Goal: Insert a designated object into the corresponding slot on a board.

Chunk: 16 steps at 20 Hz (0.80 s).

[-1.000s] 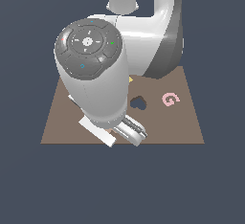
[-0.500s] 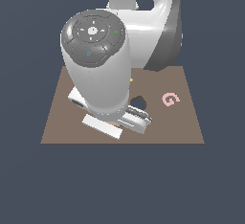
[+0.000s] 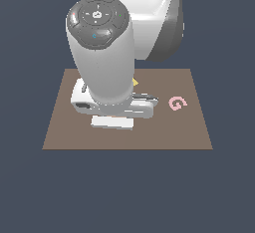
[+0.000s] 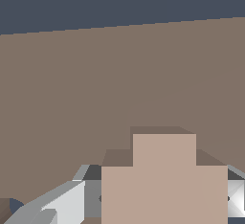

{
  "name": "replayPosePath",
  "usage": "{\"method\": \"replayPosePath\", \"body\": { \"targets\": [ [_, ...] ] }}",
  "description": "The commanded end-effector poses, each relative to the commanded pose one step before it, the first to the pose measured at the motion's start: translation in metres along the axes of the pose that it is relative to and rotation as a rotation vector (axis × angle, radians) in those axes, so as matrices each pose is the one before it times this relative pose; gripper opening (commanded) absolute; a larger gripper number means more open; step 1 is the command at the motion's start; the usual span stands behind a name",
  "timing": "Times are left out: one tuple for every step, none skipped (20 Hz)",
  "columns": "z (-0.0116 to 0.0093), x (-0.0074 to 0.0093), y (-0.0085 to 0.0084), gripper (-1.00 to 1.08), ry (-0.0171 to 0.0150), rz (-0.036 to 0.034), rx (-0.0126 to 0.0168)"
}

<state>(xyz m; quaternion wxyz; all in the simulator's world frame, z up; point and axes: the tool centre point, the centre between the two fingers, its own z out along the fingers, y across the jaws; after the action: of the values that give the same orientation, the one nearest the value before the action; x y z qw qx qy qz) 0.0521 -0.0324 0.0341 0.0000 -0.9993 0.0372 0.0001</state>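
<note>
In the exterior view, the arm hides most of the board (image 3: 194,127); the pink letter G (image 3: 176,103) lies toward that view's right, and the slot can't be seen, but the gripper fingers can. In the wrist view, the tan cross piece (image 4: 164,180) sits between the gripper (image 4: 158,196) fingers (image 4: 62,204), which appear to pinch it just above the board. Doing this well probably means keeping the cross level, squaring its arms with the cutout, then lowering slowly.

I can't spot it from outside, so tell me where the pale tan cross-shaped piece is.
The pale tan cross-shaped piece fills the wrist view's foreground, close against the gripper, above the brown board; the arm hides it in the exterior view.
</note>
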Motion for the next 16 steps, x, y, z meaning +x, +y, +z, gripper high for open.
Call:
{"method": "replayPosePath", "body": {
  "targets": [
    [-0.00094,-0.00701,0.0028,-1.0,0.00073,-0.10033,-0.00036],
    [-0.00023,-0.00284,0.00101,-1.0,-0.00001,-0.03941,-0.00007],
    [-0.00023,-0.00283,0.00101,-1.0,-0.00001,-0.03926,-0.00007],
    [-0.00023,-0.00282,0.00102,-1.0,-0.00002,-0.03911,-0.00007],
    [-0.00023,-0.0028,0.00102,-1.0,-0.00002,-0.03895,-0.00008],
    [-0.00023,-0.00279,0.00103,-1.0,-0.00002,-0.03879,-0.00008],
    [-0.00022,-0.00278,0.00104,-1.0,-0.00003,-0.03863,-0.00008],
    [-0.00022,-0.00277,0.00104,-1.0,-0.00003,-0.03848,-0.00008],
    [-0.00022,-0.00276,0.00105,-1.0,-0.00004,-0.03832,-0.00008],
    [-0.00022,-0.00275,0.00106,-1.0,-0.00004,-0.03817,-0.00008],
    [-0.00021,-0.00274,0.00107,-1.0,-0.00004,-0.038,-0.00008],
    [-0.00021,-0.00273,0.00107,-1.0,-0.00005,-0.03785,-0.00008],
    [-0.00021,-0.00272,0.00108,-1.0,-0.00005,-0.0377,-0.00008],
    [-0.00021,-0.00271,0.00109,-1.0,-0.00006,-0.03755,-0.00008],
    [-0.00021,-0.0027,0.0011,-1.0,-0.00006,-0.03739,-0.00008],
    [-0.0002,-0.00264,0.00109,-1.0,-0.00006,-0.03646,-0.00007]
  ]
}}
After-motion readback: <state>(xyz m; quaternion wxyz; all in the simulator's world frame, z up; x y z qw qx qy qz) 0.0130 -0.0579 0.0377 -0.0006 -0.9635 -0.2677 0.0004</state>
